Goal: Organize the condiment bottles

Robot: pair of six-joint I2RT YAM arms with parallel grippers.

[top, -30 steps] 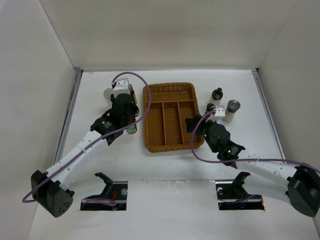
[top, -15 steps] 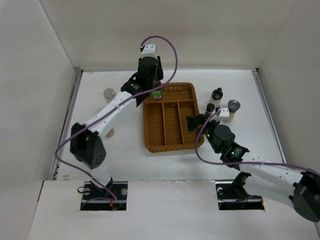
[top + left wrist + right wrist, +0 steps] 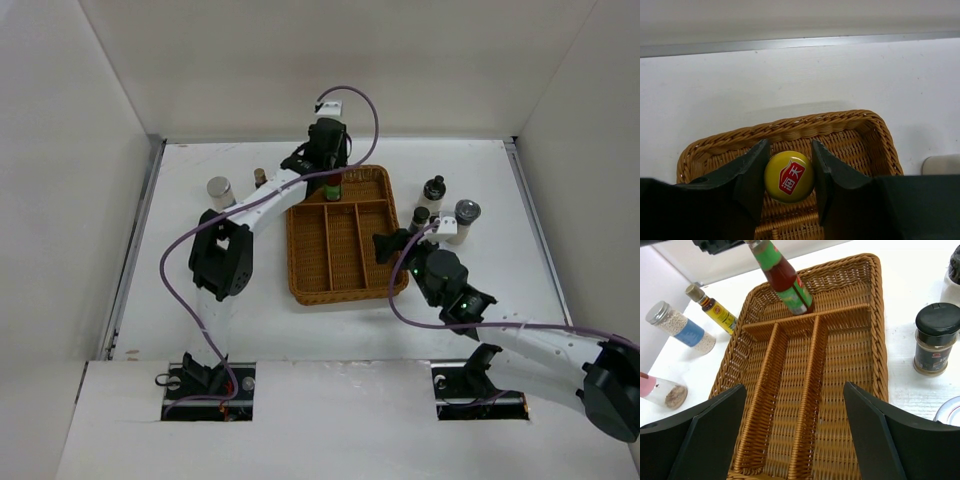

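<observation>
My left gripper (image 3: 331, 181) is shut on the yellow-capped sauce bottle (image 3: 789, 176), gripping it at the cap. The bottle (image 3: 783, 279) has red sauce and a green label, and its base is in the far cross compartment of the wicker tray (image 3: 300, 268). My right gripper (image 3: 795, 432) is open and empty over the tray's near long compartments. The silver-lidded jar (image 3: 219, 190) and the dark yellow-label bottle (image 3: 261, 178) stand left of the tray. The pink-lidded jar (image 3: 659, 390) lies near them.
Two black-capped bottles (image 3: 434, 188) (image 3: 421, 217) and the grey-lidded shaker (image 3: 464, 219) stand right of the tray, close to my right wrist. The left arm's elbow (image 3: 222, 262) hangs over the table left of the tray. White walls close in the table at the back and both sides.
My left arm has carried the sauce bottle from left of the tray up and over to the tray's far compartment. My right arm has barely moved.
</observation>
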